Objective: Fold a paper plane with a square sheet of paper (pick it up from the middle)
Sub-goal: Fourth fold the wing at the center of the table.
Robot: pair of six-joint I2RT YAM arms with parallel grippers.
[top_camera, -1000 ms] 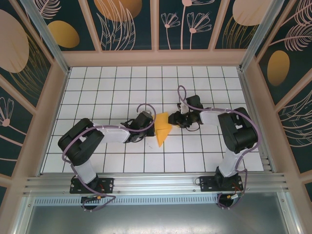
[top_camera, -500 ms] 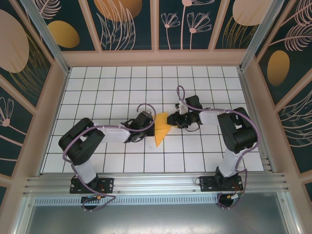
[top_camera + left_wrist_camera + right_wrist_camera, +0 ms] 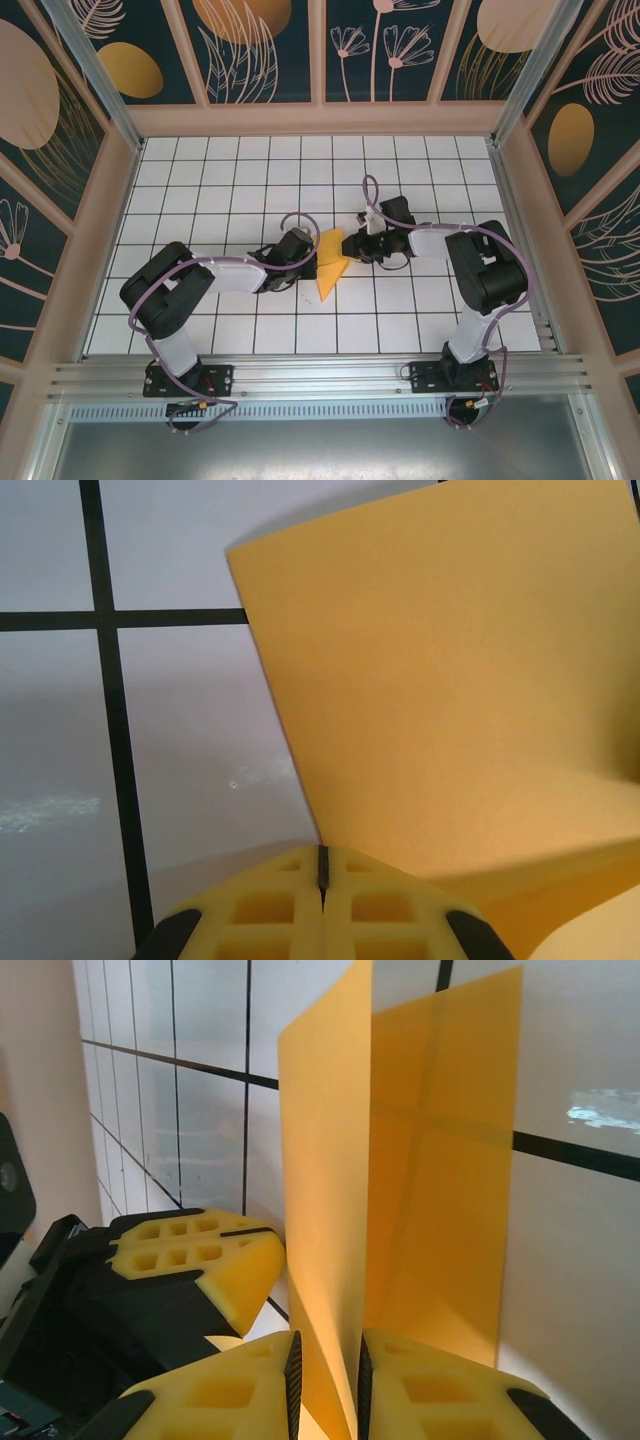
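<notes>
On the white tiled surface [image 3: 200, 200], the top view shows the folded orange sheet of paper [image 3: 331, 262] in the middle, between both arms. The left wrist view shows the left hand [image 3: 321, 858] pinched tight on its edge. The right wrist view shows the sheet standing up, with the right hand [image 3: 325, 1350] narrow around it.

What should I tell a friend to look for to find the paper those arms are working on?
On the white tiled table, look at the middle, where the two black arms meet. The sheet of paper stands folded between the left gripper and right gripper: thin, plain orange-yellow against white tiles and black arms.
</notes>
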